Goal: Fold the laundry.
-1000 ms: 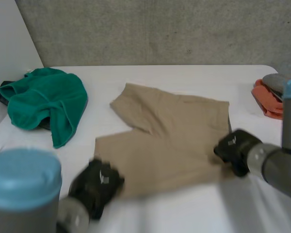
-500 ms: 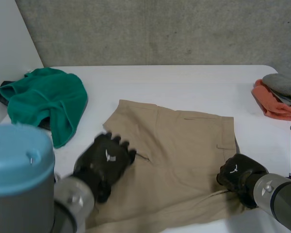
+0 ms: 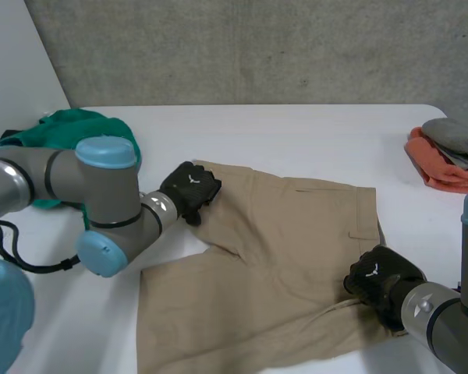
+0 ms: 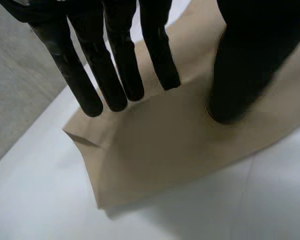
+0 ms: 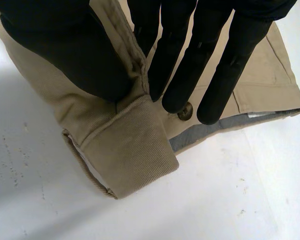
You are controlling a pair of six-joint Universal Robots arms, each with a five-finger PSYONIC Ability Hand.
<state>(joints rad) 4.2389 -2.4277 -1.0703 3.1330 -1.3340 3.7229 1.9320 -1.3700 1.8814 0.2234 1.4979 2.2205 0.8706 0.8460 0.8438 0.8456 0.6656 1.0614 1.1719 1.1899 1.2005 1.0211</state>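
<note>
Tan shorts lie spread flat in the middle of the white table. My left hand is at the end of the far left leg. In the left wrist view its fingers are straight over the hem of the shorts, and the thumb rests on the cloth, apart from the fingers. My right hand is at the near right end of the waistband. In the right wrist view its thumb and fingers pinch a ridge of the waistband beside a button.
A crumpled green garment lies at the far left, partly behind my left arm. Folded orange and grey cloths sit at the table's right edge. A concrete wall runs behind the table.
My left hand went from the near left part of the shorts up to the far left leg end and straightened its fingers. The shorts now lie flatter and nearer. My right hand drew nearer, keeping its pinch.
</note>
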